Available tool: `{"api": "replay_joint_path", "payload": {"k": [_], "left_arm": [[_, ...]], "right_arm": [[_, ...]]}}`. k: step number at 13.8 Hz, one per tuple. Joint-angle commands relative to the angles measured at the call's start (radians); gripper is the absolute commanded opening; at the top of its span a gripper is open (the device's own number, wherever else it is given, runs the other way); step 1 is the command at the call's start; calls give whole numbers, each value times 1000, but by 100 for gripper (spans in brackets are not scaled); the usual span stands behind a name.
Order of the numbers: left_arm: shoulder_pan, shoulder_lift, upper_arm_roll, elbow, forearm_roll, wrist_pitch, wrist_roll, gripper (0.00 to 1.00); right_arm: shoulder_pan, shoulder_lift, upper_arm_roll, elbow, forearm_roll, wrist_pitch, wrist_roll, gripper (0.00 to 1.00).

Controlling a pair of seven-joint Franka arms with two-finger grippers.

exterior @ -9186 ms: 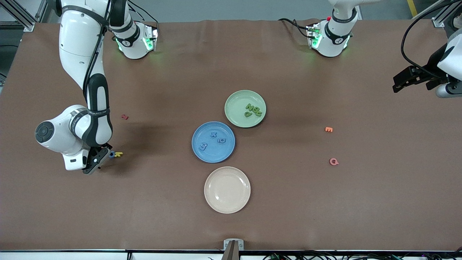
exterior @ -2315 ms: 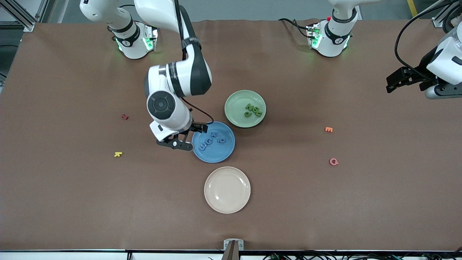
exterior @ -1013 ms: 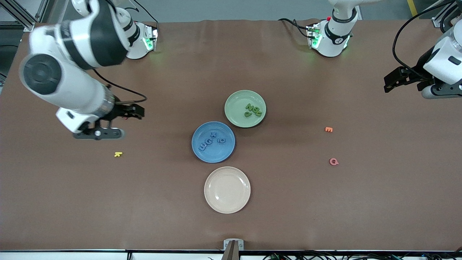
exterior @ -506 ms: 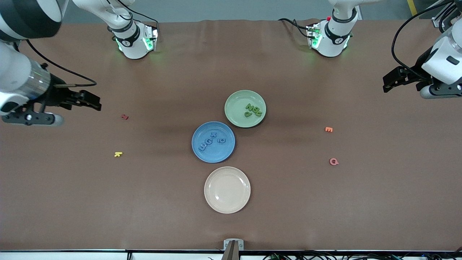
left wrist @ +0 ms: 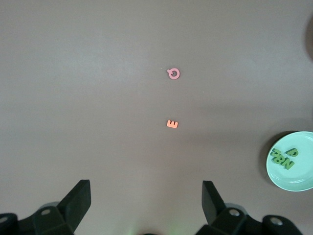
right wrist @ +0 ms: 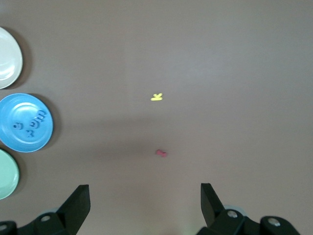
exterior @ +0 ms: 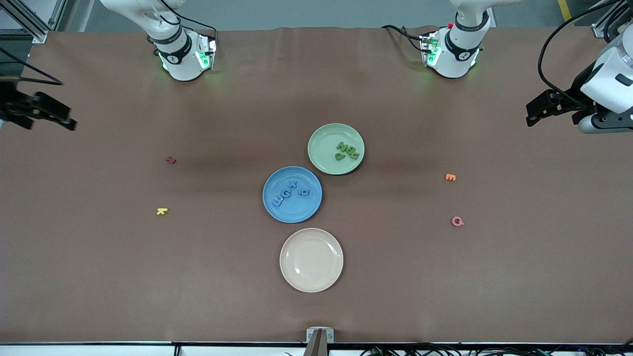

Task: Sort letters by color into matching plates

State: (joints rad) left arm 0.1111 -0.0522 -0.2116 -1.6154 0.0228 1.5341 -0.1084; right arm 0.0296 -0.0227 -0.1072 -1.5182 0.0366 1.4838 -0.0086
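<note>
Brown counter [exterior: 148,277] carries the blue plate [exterior: 292,211] holding what look like four blue letters [exterior: 289,192]; near it, the green plate [exterior: 324,141] holds green letters [exterior: 347,150]. Left tool [exterior: 546,106] and right tool [exterior: 47,112], both spread, hang empty over the counter's ends.

Brown table [exterior: 445,287]: blue plate [exterior: 277,185], green plate [exterior: 324,141], cream plate [exterior: 311,259], four stray letters.
</note>
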Motion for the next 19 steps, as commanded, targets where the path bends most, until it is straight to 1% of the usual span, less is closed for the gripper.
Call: {"api": "replay_joint_path", "payload": {"k": [1,6,7,11,14,16,19], "left_arm": [[10,-5,-3,23,-15,0,22,100],[10,-8,-3,25,-18,-5,26,100],[9,-8,-5,25,-18,-12,26,100],[7,-9,-6,26,-18,-20,26,100],[6,-8,-6,26,-26,-20,26,100],[7,-9,-5,26,-64,-41,26,100],[6,-11,-3,35,-61,-49,21,100]], "right_arm": [[-4,-23,-2,-31,-9,21,-14,100],[-10,-16,-9,-30,-14,78,-16,100],[-29,-13,-8,-31,-12,81,-17,100],[-53,-2,-9,-37,-14,87,-21,100],[-45,1,-5,-39,-26,87,-19,100],[-43,1,-2,-36,-30,87,-19,100],[-39,1,0,-33,-55,92,-17,100]]}}
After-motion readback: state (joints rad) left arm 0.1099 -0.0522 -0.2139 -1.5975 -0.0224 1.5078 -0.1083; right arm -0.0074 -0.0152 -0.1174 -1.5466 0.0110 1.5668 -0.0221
